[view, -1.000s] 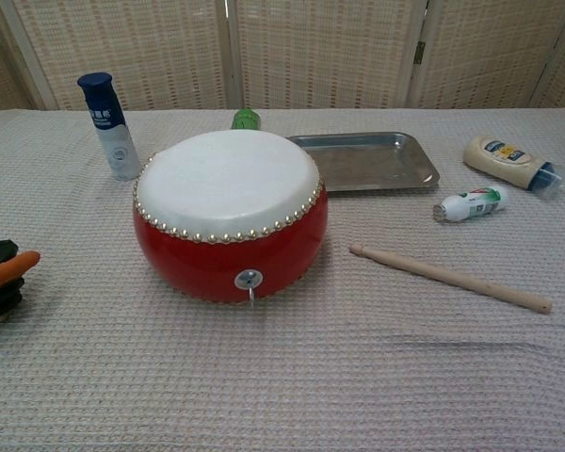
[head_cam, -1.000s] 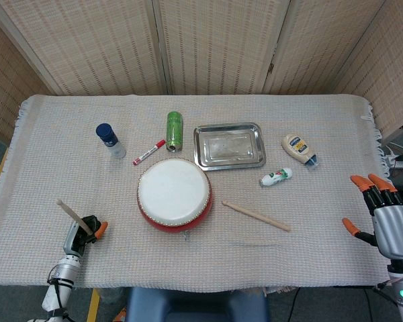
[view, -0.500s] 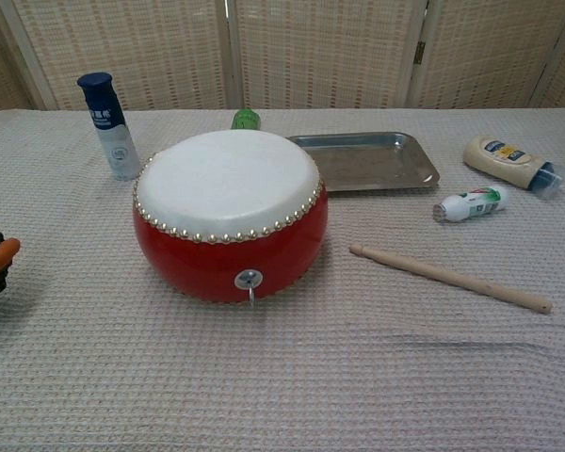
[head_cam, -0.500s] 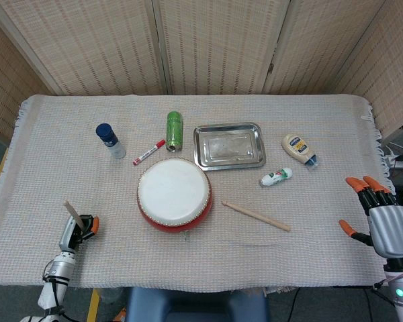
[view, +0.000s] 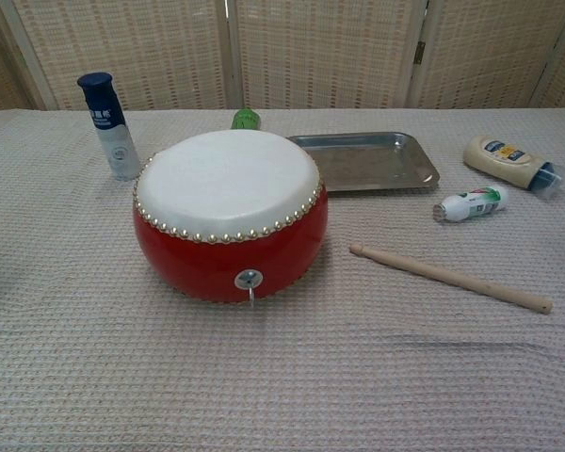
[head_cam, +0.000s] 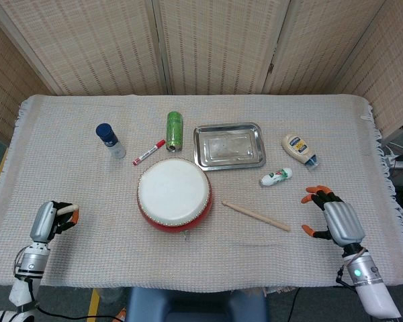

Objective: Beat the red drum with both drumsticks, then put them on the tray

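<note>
The red drum (head_cam: 174, 194) sits near the middle of the cloth-covered table (head_cam: 67, 154), and the metal tray (head_cam: 229, 145) lies just behind it to the right with nothing on it, so neither drumstick has been put away yet. One drumstick (head_cam: 255, 215) lies flat on the cloth to the right of the drum, clear of it, untouched. The right hand (head_cam: 331, 219) hovers near that stick's far end with its fingers apart and nothing in them; judging by its position, picking up this stick is the step at hand. The left hand (head_cam: 50, 219) is low at the near-left edge of the table with its fingers curled in; the pale end of the second stick shows between them, so it holds that stick. From this, the task looks to be at an early stage: the right stick must be gripped, the drum beaten with both, and both sticks laid on the tray. The head view alone shows the two hands, plus a red marker (head_cam: 149, 152) behind the drum; the chest view shows neither hand but gives a closer side look at the drum's studded rim, the stick's rounded tip pointing toward the drum, and the tray's shallow wall.
</note>
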